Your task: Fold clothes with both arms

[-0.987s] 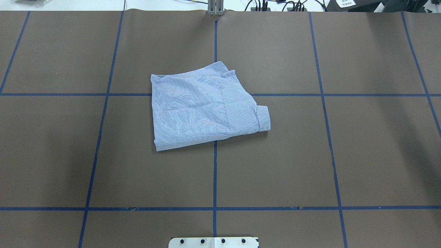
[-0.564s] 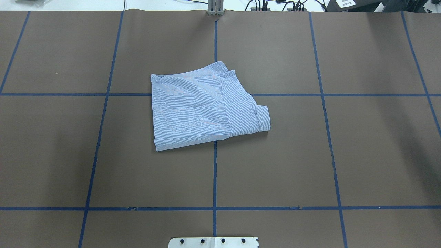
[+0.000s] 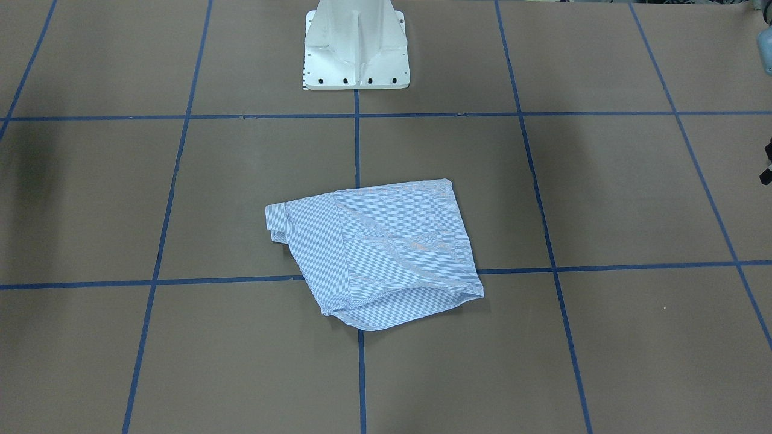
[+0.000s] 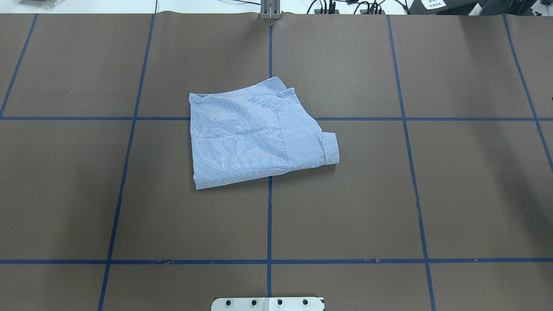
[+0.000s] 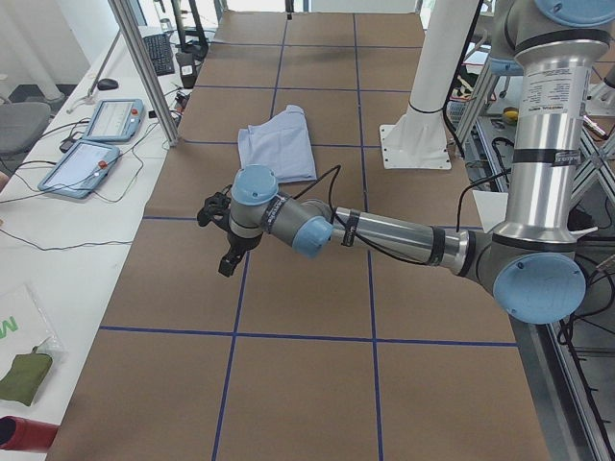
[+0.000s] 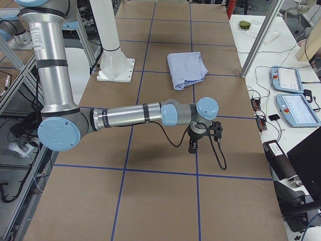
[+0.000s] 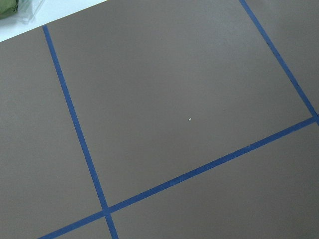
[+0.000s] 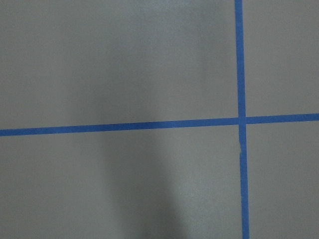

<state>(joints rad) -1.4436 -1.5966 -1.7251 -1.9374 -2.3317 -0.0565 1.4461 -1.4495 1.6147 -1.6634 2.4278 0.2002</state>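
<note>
The light blue striped shirt (image 4: 255,138) lies folded into a compact, roughly square bundle near the table's middle, with a cuff sticking out at its right. It also shows in the front view (image 3: 386,253) and far off in both side views (image 5: 277,144) (image 6: 186,68). My left gripper (image 5: 223,259) hangs well above bare table, far from the shirt, towards the table's left end. My right gripper (image 6: 193,145) hangs likewise towards the right end. I cannot tell whether either is open or shut. The right wrist view shows only brown table and blue tape; the left also catches a white surface with something green on it.
The white pedestal base (image 3: 356,54) stands at the robot's side of the table. Blue tape lines (image 4: 269,216) grid the brown surface. Teach pendants (image 5: 96,144) (image 6: 291,95) and aluminium posts (image 5: 144,67) (image 6: 261,35) stand at the far side.
</note>
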